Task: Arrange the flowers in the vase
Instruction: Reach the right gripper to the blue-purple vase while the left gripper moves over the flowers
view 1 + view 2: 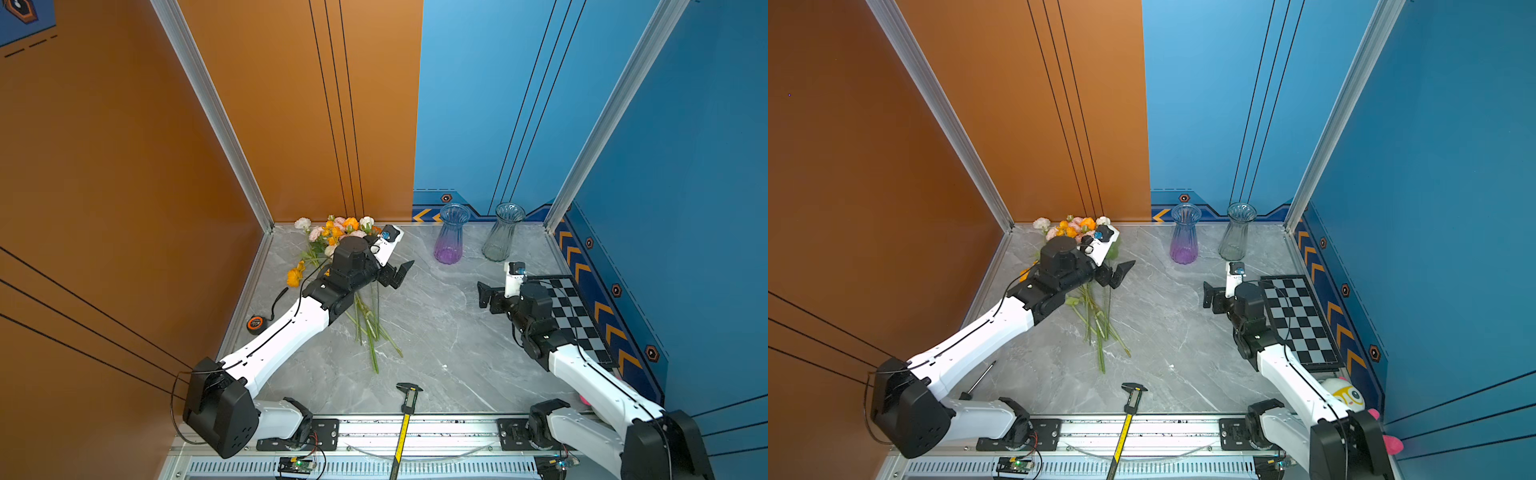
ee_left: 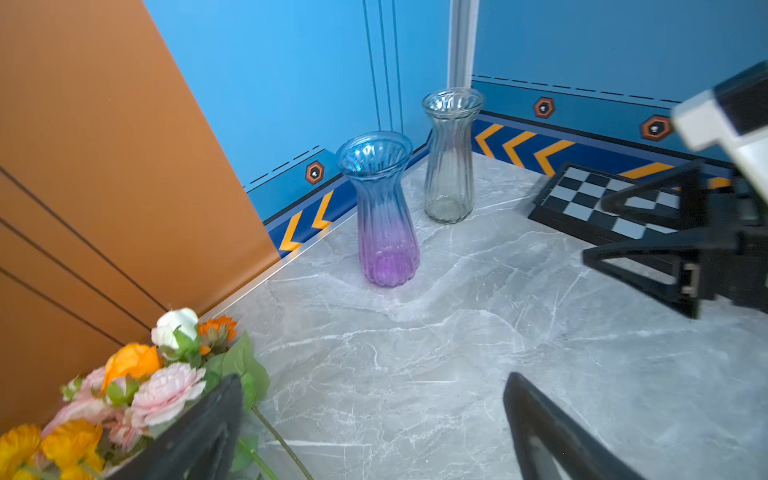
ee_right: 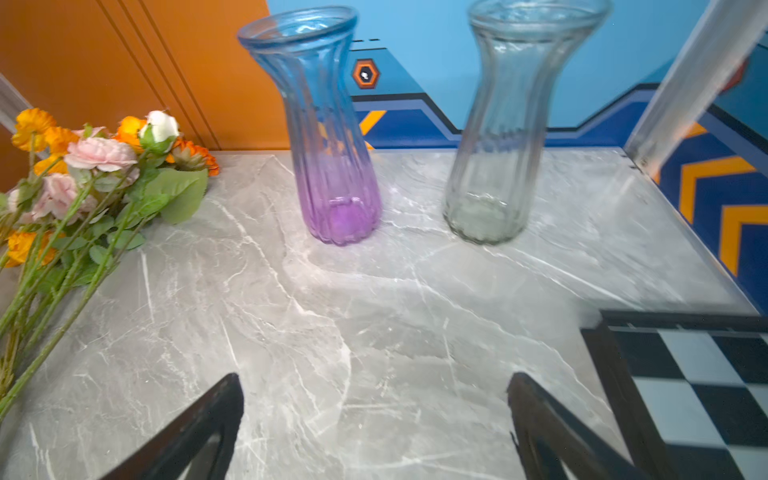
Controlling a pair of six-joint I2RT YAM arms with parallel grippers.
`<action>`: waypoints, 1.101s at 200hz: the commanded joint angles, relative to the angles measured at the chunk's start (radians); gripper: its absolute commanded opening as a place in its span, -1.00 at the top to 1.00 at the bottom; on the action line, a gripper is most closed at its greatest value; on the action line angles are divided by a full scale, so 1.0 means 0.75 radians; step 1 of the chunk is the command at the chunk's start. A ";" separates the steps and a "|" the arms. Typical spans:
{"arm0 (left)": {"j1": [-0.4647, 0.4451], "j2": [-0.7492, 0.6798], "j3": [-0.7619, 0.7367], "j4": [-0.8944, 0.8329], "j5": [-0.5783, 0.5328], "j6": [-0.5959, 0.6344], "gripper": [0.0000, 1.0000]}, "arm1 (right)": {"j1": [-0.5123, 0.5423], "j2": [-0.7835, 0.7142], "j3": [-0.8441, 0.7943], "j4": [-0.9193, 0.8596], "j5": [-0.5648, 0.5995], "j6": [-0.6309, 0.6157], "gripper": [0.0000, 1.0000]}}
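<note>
The flowers [image 1: 332, 237] lie in a bundle on the grey marble table at the back left, pink, white and orange blooms toward the corner, green stems [image 1: 370, 328] pointing to the front. My left arm reaches over them. Its gripper [image 1: 401, 273] [image 2: 374, 380] hangs open and empty just right of the blooms [image 2: 166, 390]. A blue-to-purple glass vase [image 1: 451, 237] [image 3: 328, 145] and a clear glass vase [image 1: 500, 237] [image 3: 498, 124] stand upright and empty by the back wall. My right gripper [image 1: 484, 295] [image 3: 374, 378] is open and empty, in front of the vases.
A black-and-white chessboard [image 1: 577, 316] lies along the right wall under my right arm. A caliper [image 1: 409, 399] with a yellow ruler sits at the front edge. An orange tape measure [image 1: 255, 323] lies by the left wall, a screwdriver [image 1: 980, 378] front left, a plush toy [image 1: 1350, 392] front right.
</note>
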 commanded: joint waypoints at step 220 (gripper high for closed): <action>0.186 -0.013 -0.148 0.233 0.418 -0.228 -0.96 | -0.027 1.348 0.902 0.934 -0.089 -0.129 -1.00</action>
